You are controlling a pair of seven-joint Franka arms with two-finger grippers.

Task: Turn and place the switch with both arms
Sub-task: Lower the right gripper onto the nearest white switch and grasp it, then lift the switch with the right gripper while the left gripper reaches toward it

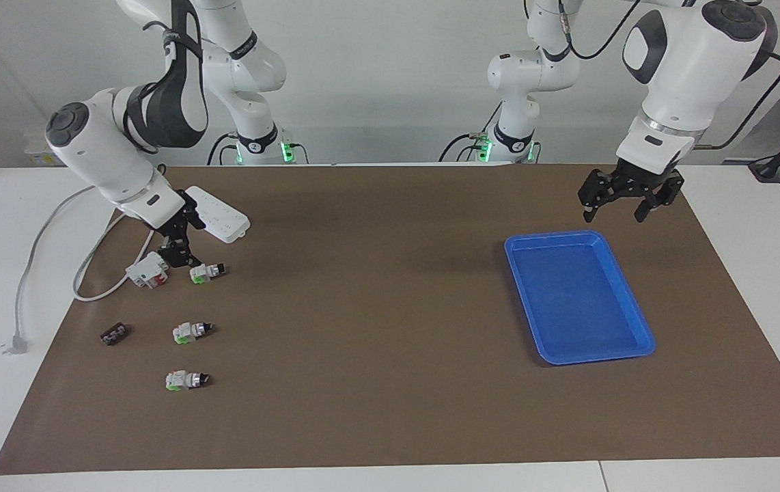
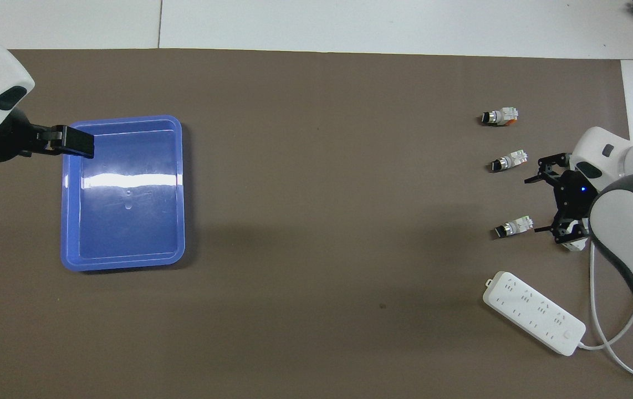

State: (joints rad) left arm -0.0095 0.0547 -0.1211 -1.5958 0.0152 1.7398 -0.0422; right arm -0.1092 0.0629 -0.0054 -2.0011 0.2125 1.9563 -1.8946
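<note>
Switch: we see the small white-and-green switch (image 1: 207, 272) lying on the counter (image 1: 376, 328), nearest the robots of three alike.
Right gripper (image 1: 178, 254): just beside it, fingers spread.
Left gripper (image 1: 619, 205): fingers wide, over the glossy blue tray's (image 1: 547, 241) edge.
Counter: matte brown mat.

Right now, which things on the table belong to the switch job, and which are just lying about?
Job:
three small white-and-green selector switches
blue plastic tray
right gripper, over the white-and-red block
left gripper, waiting over the tray's edge

Lying about:
white-and-red block
small flat black piece
white power strip
</note>
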